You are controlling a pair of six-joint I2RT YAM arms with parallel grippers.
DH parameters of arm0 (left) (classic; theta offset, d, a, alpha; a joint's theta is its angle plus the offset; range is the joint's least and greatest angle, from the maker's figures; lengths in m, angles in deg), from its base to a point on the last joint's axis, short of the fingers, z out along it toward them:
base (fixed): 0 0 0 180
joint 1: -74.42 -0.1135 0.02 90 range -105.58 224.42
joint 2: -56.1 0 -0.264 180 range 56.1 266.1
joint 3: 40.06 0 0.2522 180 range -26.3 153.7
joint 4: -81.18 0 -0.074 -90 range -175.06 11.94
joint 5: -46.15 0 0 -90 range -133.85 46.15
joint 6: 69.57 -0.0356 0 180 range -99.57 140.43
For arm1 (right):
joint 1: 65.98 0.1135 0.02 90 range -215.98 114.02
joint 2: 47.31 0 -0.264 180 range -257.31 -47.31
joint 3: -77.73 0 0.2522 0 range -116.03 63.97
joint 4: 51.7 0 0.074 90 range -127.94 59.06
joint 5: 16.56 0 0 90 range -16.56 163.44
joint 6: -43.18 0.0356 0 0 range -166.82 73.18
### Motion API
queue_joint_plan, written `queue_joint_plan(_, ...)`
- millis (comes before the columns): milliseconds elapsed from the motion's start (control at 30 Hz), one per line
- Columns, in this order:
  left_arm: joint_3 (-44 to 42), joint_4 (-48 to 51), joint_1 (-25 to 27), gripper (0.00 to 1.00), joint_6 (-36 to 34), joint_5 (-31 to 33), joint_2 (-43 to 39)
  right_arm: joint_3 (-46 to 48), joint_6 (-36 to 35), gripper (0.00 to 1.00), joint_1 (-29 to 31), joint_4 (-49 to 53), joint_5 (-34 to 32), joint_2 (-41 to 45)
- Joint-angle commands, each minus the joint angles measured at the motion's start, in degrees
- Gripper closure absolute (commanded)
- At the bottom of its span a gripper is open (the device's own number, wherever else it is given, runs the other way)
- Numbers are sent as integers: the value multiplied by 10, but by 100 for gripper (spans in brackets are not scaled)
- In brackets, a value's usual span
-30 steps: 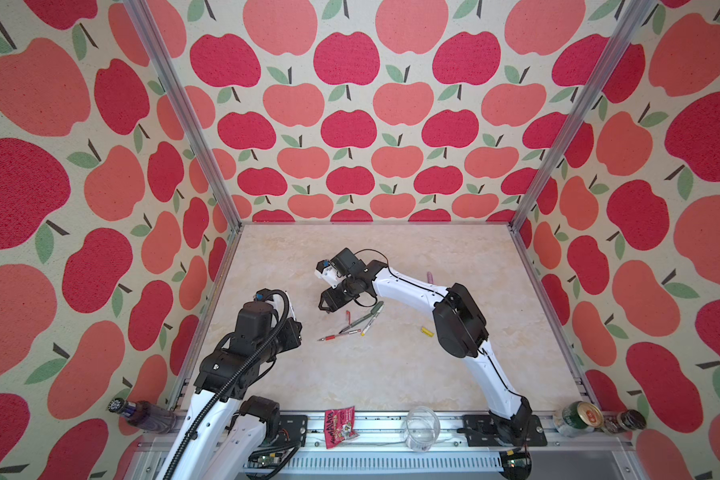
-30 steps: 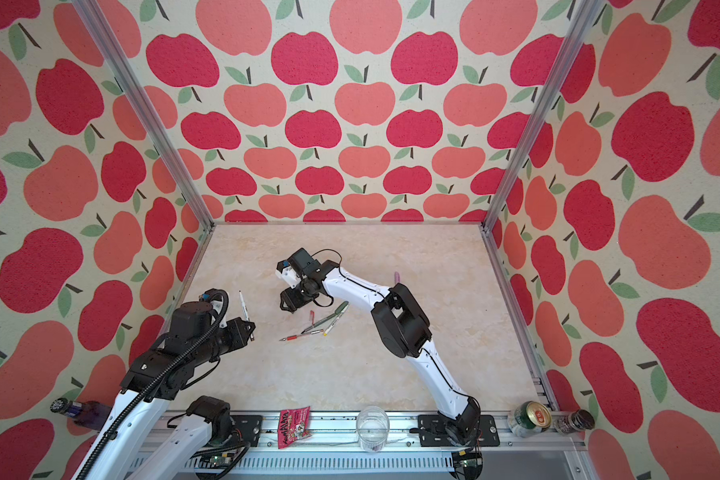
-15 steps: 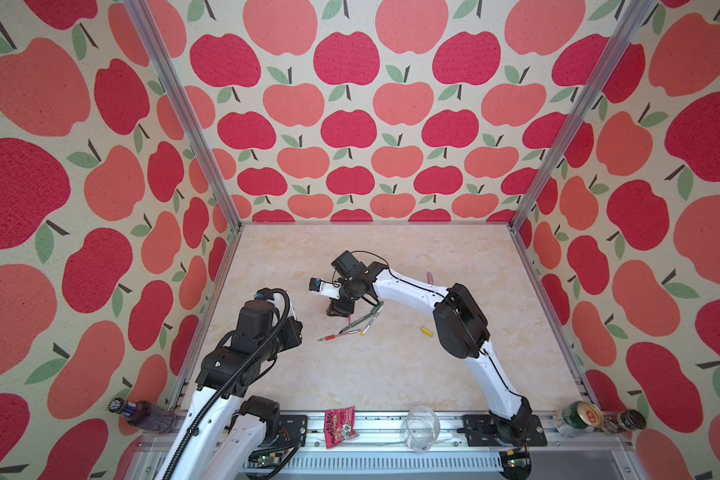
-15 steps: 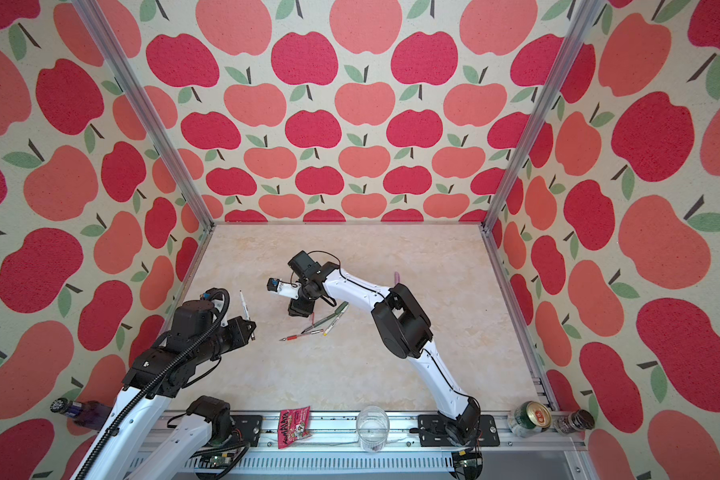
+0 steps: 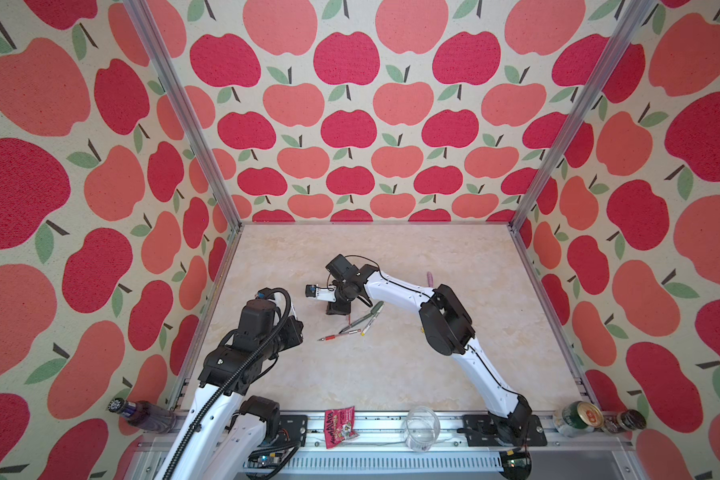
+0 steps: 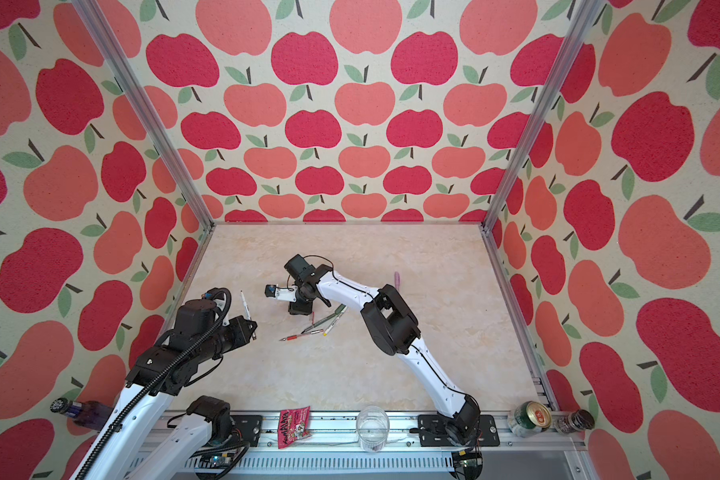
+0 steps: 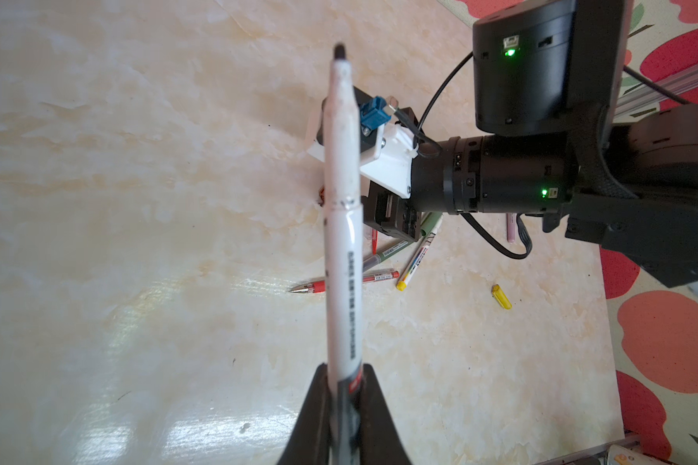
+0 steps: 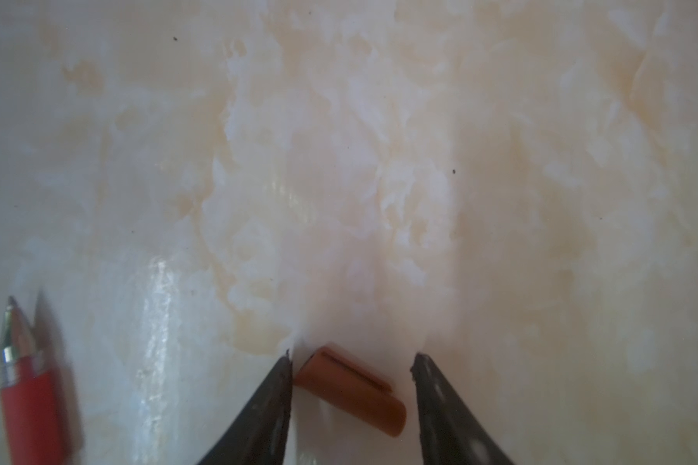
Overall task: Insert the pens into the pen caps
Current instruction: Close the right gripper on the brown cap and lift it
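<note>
"Where was the brown cap (image 8: 349, 396)?"

"Flat on the marbled table (image 8: 339, 161), between the spread jaws of the right gripper (image 8: 351, 358). It looked light and slippery; best pinched across its middle."

"And the white pen (image 7: 341, 225)?"

"Clamped in the left gripper (image 7: 343, 378), well apart from that cap. Apple walls (image 5: 350, 124) stood beyond."
</note>
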Motion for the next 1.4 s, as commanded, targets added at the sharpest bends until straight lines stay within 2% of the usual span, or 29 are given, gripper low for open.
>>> queue_joint_plan(0, -7, -10, -4, 100, 3, 2, 1, -13, -5, 57, 8, 41, -14, -16)
queue_joint_plan(200, -9, -18, -5, 100, 1, 2, 2, -10, 14, 76, 13, 61, -29, -12)
queue_joint_plan(367, -9, -22, -5, 100, 1, -3, 4, -9, 51, 82, 14, 61, -47, -5)
queue_joint_plan(500, -9, -24, -5, 100, 2, -5, 2, -11, 129, 84, 10, 44, -77, 1)
queue_joint_plan(633, -8, -23, -5, 100, 3, -4, 0, -19, 217, 82, 1, 40, -99, 3)
queue_joint_plan(767, -9, -24, -5, 100, 5, -6, -2, -12, 255, 71, -6, 38, -100, 8)
queue_joint_plan(967, -7, -22, -5, 100, 6, -8, -3, -8, 267, 60, -13, 44, -113, 13)
queue_joint_plan(1367, -8, -25, -5, 100, 10, -10, -5, 30, 262, 59, 1, 76, -165, 33)
